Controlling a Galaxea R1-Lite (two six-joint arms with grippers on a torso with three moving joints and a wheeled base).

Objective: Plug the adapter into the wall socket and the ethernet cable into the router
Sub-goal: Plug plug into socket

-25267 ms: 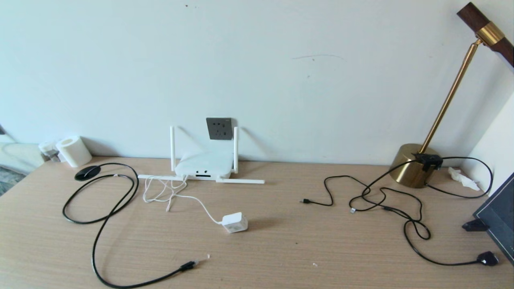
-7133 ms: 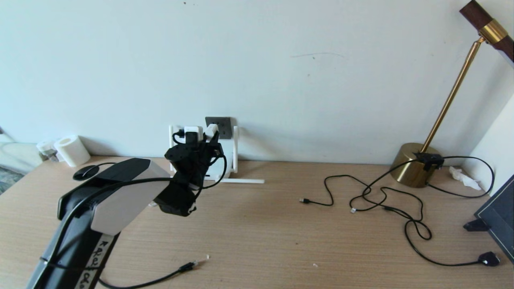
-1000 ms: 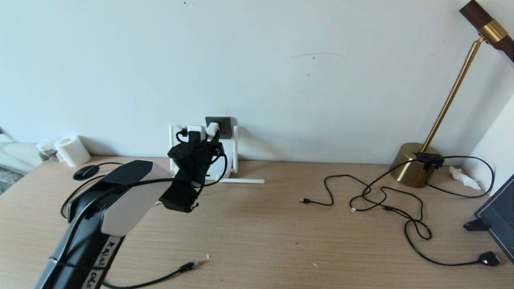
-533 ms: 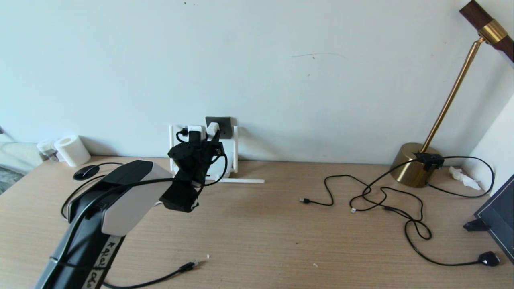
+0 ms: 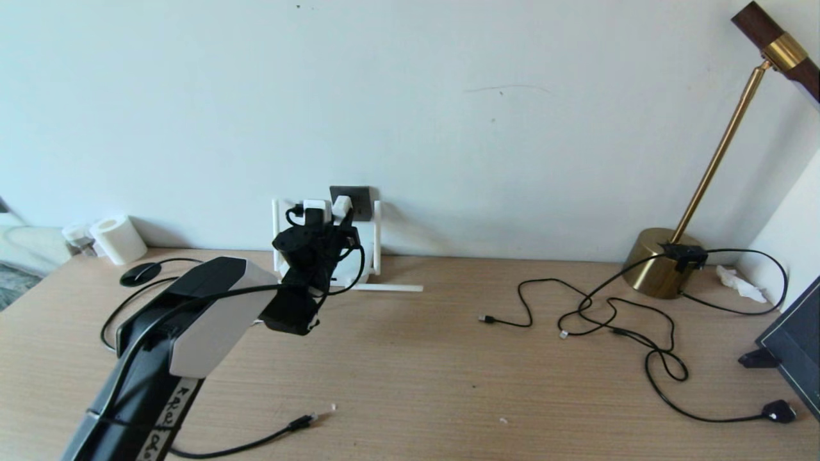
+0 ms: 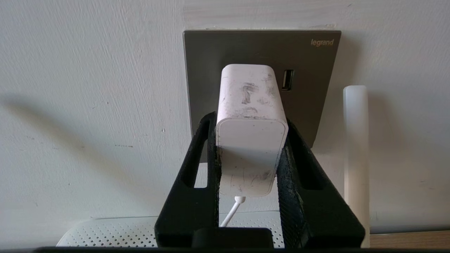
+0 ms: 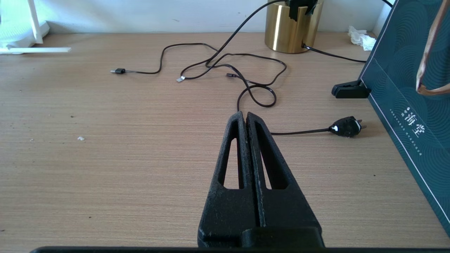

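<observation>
Clamping the adapter (image 6: 250, 140) between its fingers, the left gripper (image 6: 250, 165) holds it at the wall socket (image 6: 309, 63) straight beyond, above the router (image 6: 112, 232); the right gripper (image 7: 246, 119), closed and empty, is farther away.

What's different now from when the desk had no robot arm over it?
The adapter has left the desk: the left gripper took hold of it and carried it up to the wall socket, where it now sits against the plate. The ethernet cable, the router, the lamp and the shut right gripper stayed put.
</observation>
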